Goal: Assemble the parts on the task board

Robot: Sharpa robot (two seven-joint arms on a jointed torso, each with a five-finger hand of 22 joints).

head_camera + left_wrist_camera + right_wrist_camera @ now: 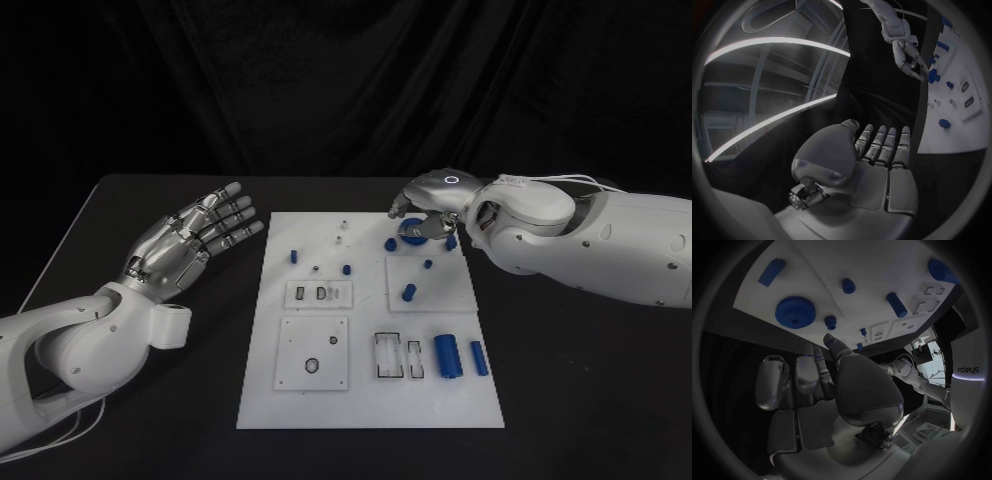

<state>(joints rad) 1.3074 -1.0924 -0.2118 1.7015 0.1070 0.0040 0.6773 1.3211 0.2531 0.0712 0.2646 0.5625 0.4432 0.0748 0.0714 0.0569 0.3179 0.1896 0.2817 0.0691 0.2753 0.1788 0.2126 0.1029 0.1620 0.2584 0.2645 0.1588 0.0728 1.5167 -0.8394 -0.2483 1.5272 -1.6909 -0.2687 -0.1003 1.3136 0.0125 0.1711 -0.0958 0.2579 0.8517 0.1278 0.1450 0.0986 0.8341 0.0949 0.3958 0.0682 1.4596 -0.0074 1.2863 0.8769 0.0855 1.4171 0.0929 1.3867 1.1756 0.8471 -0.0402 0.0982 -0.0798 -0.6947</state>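
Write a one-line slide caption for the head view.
Left hand open beside the white task board; right hand poised over the blue gear at the board's far edge.

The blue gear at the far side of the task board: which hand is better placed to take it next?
Probably the right hand: it hovers over the board's far edge, right by the blue gear. The left hand is open, palm facing sideways, off the task board, beside its left edge.

A white board (369, 400) is seen on a black table (159, 200). Blue parts are shown on it: a toothed gear (792, 312), two cylinders (449, 355) and small pegs (408, 293). Both hands, left (188, 240) and right (428, 200), are silver, on white arms.
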